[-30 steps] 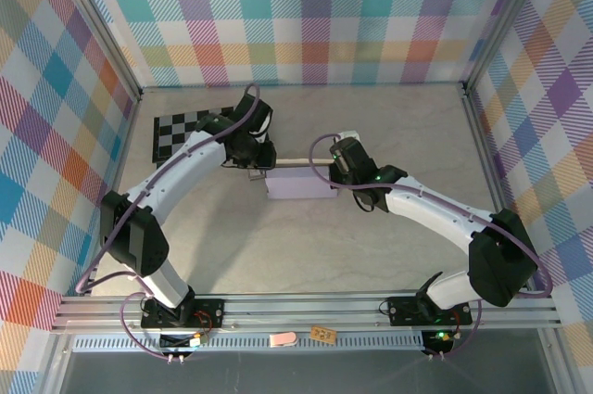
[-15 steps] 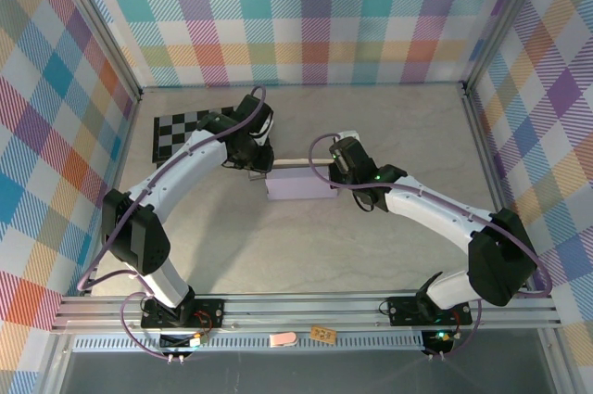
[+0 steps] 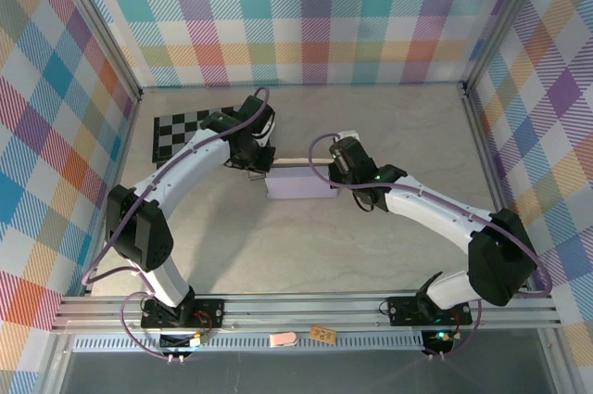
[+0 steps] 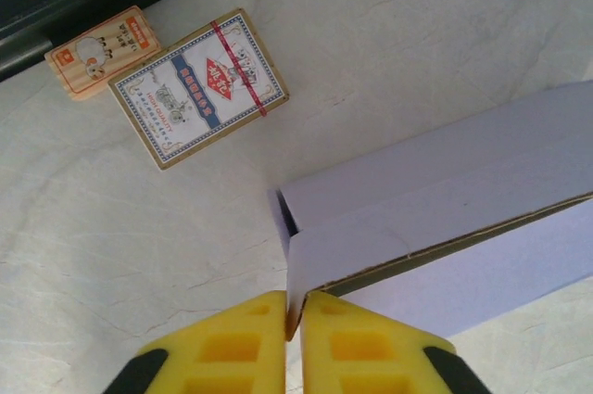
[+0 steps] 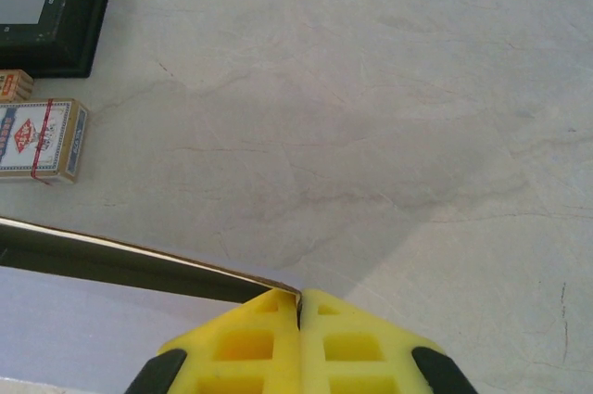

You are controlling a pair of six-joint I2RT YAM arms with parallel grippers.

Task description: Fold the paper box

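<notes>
From above, the paper box lies on the counter right of the checkerboard. Up close, the left hand is clamped on its corner wall (a card pack lies beside the checkerboard), and the right hand pinches its flap edge.

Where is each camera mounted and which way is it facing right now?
Top external: above and behind the robot, looking down on the table; left arm and right arm meet at the paper box.
Left wrist: looks down past the left gripper, shut on the box's corner.
Right wrist: looks down past the right gripper, pinching a flap edge.
Both wrist views share the card pack.
</notes>
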